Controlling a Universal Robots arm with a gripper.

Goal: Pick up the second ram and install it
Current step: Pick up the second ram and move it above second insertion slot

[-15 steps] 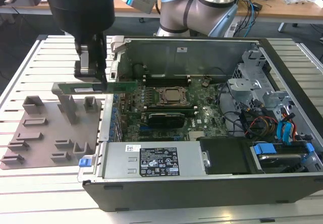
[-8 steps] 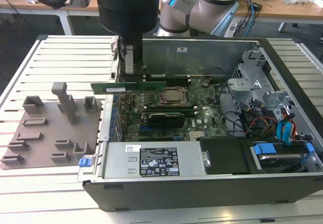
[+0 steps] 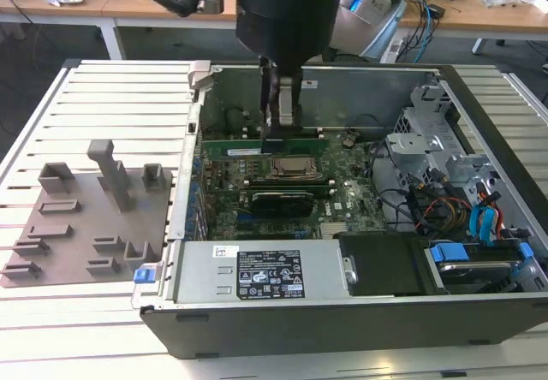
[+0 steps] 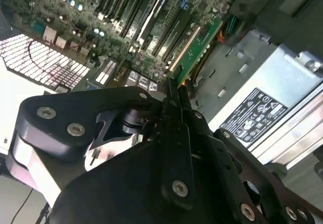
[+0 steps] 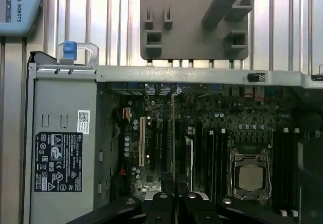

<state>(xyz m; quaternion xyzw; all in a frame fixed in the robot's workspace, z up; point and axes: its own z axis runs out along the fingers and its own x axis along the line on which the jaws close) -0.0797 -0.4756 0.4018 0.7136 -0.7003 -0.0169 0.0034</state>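
Open computer case [image 3: 342, 324] on slatted surface [image 3: 111, 97]. Gripper [image 3: 281, 132] reaches down into the case on the near side of the CPU socket [image 3: 291, 168]. In the second wrist view, fingers [image 4: 177, 114] closed on the second ram, its edge seen between them.

Second ram [image 3: 233, 150] is held in the gripper tips, above the board. Grey plate with upright blocks [image 3: 86, 226] sits outside the case, on the exterior view's left.
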